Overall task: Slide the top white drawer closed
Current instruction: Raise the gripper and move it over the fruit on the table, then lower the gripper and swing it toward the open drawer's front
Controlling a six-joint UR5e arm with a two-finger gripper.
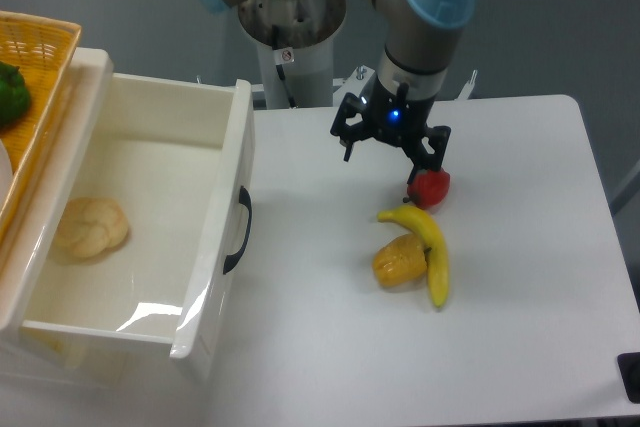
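The top white drawer stands pulled far out at the left, its panelled front carrying a black curved handle. A bread roll lies inside it. My gripper hangs open above the table to the right of the drawer, well apart from its front, with nothing between the fingers. Its right finger is still high above the table, overlapping a red pepper only in the view.
A banana and a yellow-orange pepper lie on the white table below the gripper. A woven yellow basket with a green pepper rests on top of the cabinet at far left. The robot's base stands at the back.
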